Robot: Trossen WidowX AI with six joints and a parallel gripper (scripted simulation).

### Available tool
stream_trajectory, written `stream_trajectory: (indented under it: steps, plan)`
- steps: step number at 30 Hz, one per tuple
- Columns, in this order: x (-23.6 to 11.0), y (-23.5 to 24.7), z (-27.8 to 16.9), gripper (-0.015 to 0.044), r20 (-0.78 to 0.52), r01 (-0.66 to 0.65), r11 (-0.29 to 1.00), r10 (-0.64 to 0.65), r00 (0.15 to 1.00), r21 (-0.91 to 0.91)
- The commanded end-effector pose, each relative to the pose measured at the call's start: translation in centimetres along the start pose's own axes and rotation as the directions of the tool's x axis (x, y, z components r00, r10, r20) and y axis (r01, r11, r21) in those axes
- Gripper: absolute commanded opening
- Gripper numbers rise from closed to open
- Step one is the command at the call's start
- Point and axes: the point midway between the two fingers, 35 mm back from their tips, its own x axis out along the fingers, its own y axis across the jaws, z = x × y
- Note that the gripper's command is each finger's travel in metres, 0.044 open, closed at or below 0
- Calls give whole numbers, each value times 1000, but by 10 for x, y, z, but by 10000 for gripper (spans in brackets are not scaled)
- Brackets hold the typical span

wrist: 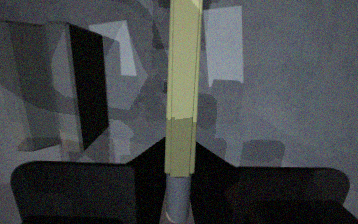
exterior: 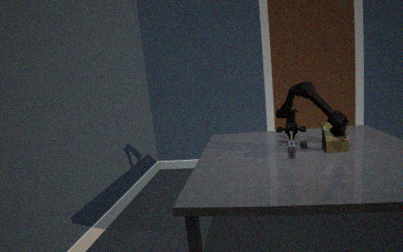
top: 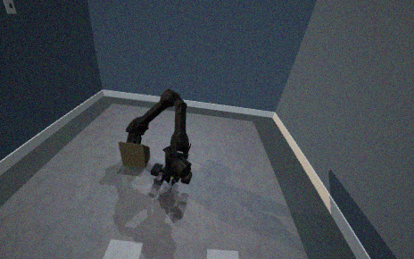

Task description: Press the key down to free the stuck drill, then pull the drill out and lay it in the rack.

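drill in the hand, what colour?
Pale yellow-green drill, grey at its base; clearest in the wrist view.
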Motion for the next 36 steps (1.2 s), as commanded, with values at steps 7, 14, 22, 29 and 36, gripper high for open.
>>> stream_trajectory:
  steps: [7, 14, 22, 29, 36]
  plan:
    - [-7, 0, 0, 0, -4, -2, 1000, 2, 1000, -4]
    - [-11, 0, 1, 0, -4, -2, 1000, 2, 1000, -4]
    - [-16, 1, 1, 0, -4, -2, 1000, 2, 1000, -4]
    - [-21, 1, 1, 0, -5, -2, 1000, 2, 1000, -4]
    - [-24, 1, 1, 0, -5, -2, 1000, 2, 1000, -4]
